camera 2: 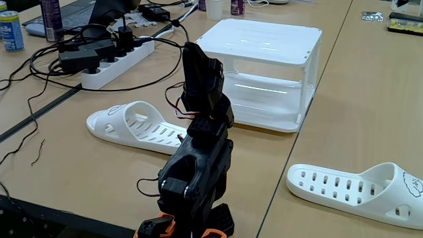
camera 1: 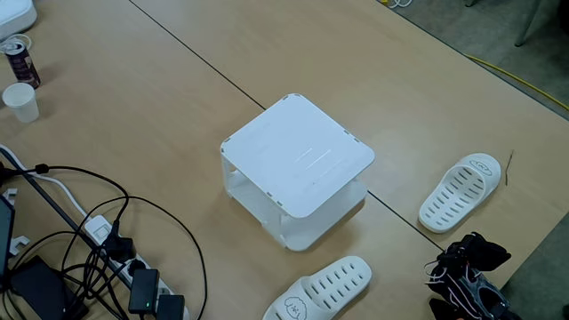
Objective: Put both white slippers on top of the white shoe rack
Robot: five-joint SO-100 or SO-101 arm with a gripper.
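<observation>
Black plastic robot arm on an orange base

The small black plastic robot arm [camera 2: 198,155] is built from blocky, matte segments stacked one on another, with boxy motor housings seen at the joints. Thin red, black and white wires [camera 2: 173,99] are looped loosely along its side, and a further black lead is seen lower down. Bright orange plastic base parts [camera 2: 153,229] are shown beneath it. In a fixed view the dark arm [camera 1: 468,271] is crossed by pale wires.
</observation>
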